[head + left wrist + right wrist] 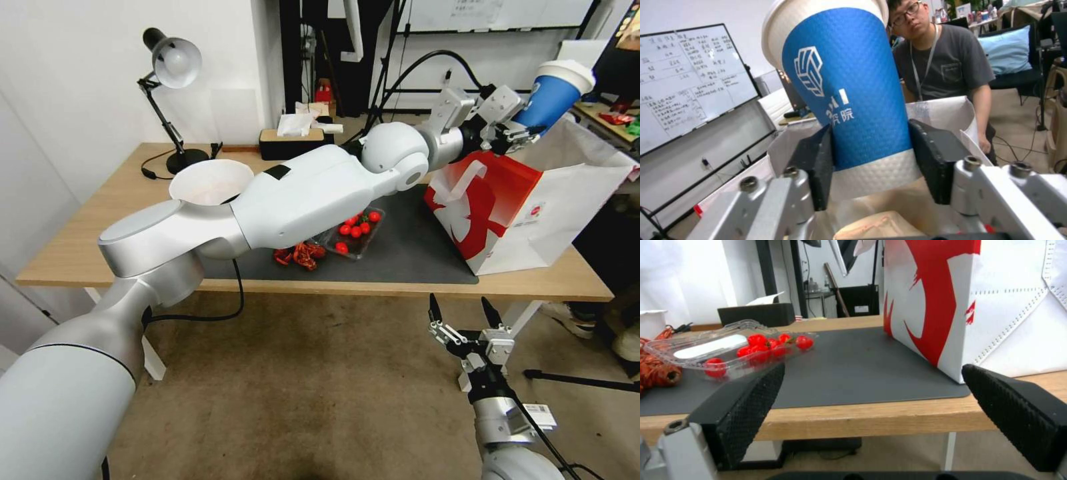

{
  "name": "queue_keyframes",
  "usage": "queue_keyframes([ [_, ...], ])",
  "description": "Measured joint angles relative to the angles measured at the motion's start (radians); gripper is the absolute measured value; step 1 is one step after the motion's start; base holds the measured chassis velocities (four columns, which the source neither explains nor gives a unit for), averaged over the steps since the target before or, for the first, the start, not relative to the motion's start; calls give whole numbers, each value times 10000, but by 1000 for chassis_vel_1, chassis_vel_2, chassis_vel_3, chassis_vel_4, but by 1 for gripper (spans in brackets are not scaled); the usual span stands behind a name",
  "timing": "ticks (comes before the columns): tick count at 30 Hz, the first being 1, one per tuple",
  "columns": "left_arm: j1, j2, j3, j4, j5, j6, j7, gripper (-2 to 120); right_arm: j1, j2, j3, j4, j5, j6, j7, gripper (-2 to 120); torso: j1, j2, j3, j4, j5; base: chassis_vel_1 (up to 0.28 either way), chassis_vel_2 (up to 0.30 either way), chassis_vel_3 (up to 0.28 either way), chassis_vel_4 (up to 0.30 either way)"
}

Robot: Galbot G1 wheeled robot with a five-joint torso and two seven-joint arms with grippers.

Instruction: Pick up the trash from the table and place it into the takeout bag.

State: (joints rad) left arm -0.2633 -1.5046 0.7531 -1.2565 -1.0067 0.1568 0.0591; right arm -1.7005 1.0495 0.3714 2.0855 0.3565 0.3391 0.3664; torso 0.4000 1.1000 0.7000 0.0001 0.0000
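Holding the cup [555,90] in our left gripper [517,133] above the bag [533,207], upper right, we judge release comes next; right gripper [465,319] idles wide, lower right.

Desk lamp [172,63], tissue box [293,141], white bowl [210,181], tray of cherry tomatoes [353,232] on mat.

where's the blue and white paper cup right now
The blue-and-white paper cup is clamped in the left gripper, held in the air above the open mouth of the white-and-red paper takeout bag at the table's right end.
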Motion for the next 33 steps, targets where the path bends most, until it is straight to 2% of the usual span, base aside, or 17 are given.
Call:
queue_keyframes([
  [3, 5, -1, 2, -67, -25, 22, -142, 53, 8, 9, -12, -21, 3, 6, -20, 100, 0, 0, 0, 0, 0, 0, 0, 0, 0],
  [4, 6, -1, 2, -120, -66, 38, -192, 62, 23, 23, -19, -41, 6, 6, -37, 100, -1, 1, 0, 0, 0, 0, 0, 0, 0],
  [6, 5, 0, 3, -131, -73, 41, -199, 63, 25, 28, -20, -43, 6, 7, -39, 100, 0, 0, 0, 0, 0, 0, 0, 0, 0],
  [8, -19, 1, 2, -168, -127, 50, -253, 74, 22, 47, -24, -46, 8, 7, -47, 100, -1, 0, 0, -1, 0, 0, 0, 0, 0],
  [9, -19, 1, 2, -168, -127, 50, -253, 74, 22, 47, -24, -46, 8, 7, -47, 100, -1, 0, 0, -1, 0, 0, 0, 0, 0],
  [12, -37, 1, -14, -207, -209, 52, -377, 88, 9, 49, -26, -46, 9, 9, -51, 100, -1, 0, 0, -1, 0, 0, 0, 0, 0],
  [15, -23, 51, -64, -276, -322, 49, -529, 96, -2, 47, -30, -38, 10, 10, -54, 100, -1, 0, 0, -2, 0, 0, 0, 0, 0],
  [19, 110, 236, -176, -461, -419, 9, -721, 99, -22, 41, -35, -8, 10, 12, -87, 100, 0, 1, 0, -2, 0, 0, 0, 0, 0],
  [22, 412, 602, -357, -829, -408, -158, -953, 100, -48, 30, -46, -1, 10, 27, -142, 100, 0, 0, 0, -2, 0, 0, 0, 0, 0],
  [24, 987, 1248, -705, -1488, -277, -207, -1254, 100, -43, 37, -57, 0, 11, 37, -151, 100, 0, 1, 0, -6, -1, 0, 0, 0, 0],
  [25, 987, 1248, -705, -1488, -277, -207, -1254, 100, -43, 37, -57, 0, 11, 37, -151, 100, 0, 1, 0, -6, -1, 0, 0, 0, 0],
  [26, 1470, 1858, -915, -2038, -150, -203, -1501, 100, -41, 48, -59, 4, 13, 49, -151, 100, 0, 0, 0, -4, -2, 0, 0, 0, 0],
  [27, 1692, 2132, -1000, -2277, -101, -199, -1579, 100, -47, 48, -59, 5, 16, 56, -151, 100, 0, 0, 0, -1, -4, 0, 0, 0, 0],
  [28, 2382, 2947, -1343, -2902, 83, -185, -1740, 100, -78, 40, -58, 8, 20, 87, -150, 100, 0, 0, 0, 3, -4, 0, 0, 0, 0],
  [29, 2382, 2947, -1343, -2902, 83, -185, -1740, 100, -78, 40, -58, 8, 20, 87, -150, 100, 0, 0, 0, 3, -4, 0, 0, 0, 0],
  [32, 3702, 4006, -2108, -3826, 531, -185, -1806, 100, -123, 11, -56, 24, 23, 105, -151, 100, -1, 1, 0, 4, -7, 0, 0, 0, 0],
  [33, 3702, 4006, -2108, -3826, 531, -185, -1806, 100, -123, 11, -56, 24, 23, 105, -151, 100, -1, 1, 0, 4, -7, 0, 0, 0, 0],
])
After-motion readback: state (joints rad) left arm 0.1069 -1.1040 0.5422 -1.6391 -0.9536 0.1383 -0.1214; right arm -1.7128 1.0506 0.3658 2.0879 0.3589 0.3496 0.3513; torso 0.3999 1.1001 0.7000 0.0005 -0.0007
